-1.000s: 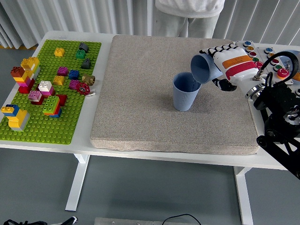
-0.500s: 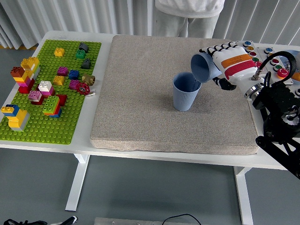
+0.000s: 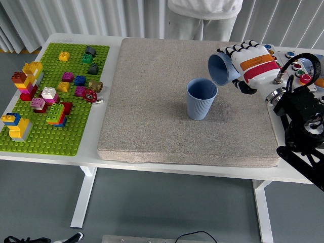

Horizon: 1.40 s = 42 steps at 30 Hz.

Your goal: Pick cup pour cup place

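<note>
At the frame's centre, the standing cup sits upright on the grey mat, mouth open to the top. Up and to its right, the held cup lies tipped nearly on its side, long axis running left-right, its mouth facing left and just off the standing cup's upper-right rim. The right hand wraps its fingers around the held cup's body; setting it down likely calls for rolling it upright first.
</note>
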Tool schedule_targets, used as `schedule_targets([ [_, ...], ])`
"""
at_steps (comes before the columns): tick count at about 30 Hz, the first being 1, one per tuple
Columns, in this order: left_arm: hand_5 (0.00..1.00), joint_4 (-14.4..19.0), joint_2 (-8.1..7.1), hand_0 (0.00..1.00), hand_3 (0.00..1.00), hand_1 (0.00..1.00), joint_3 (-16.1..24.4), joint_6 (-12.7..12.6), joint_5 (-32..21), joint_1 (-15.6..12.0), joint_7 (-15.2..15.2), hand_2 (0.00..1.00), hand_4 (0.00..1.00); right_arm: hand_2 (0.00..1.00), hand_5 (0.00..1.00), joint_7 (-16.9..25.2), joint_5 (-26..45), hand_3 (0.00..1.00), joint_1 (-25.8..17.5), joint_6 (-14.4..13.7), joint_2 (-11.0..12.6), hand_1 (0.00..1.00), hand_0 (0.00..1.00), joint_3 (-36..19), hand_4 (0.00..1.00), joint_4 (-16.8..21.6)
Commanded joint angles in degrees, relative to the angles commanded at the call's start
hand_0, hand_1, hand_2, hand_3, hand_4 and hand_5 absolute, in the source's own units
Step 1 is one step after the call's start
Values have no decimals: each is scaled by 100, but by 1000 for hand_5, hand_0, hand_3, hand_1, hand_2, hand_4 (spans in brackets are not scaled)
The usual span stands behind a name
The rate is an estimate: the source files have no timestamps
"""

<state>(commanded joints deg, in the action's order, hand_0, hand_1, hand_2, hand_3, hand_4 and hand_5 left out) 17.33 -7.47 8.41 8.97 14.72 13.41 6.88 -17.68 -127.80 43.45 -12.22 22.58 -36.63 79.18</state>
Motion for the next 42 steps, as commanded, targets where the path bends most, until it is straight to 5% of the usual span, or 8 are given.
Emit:
schedule_targets([
  [24,998,4,3,783,764,821,28,4,29,-38,25,833,496,644,105,-29,190,705,-51,8,-107,740,868,15,711,-37],
  [42,998,4,10,783,763,821,25,4,26,-56,23,833,497,643,106,395,1697,704,-114,-17,-253,737,864,-396,708,-444],
])
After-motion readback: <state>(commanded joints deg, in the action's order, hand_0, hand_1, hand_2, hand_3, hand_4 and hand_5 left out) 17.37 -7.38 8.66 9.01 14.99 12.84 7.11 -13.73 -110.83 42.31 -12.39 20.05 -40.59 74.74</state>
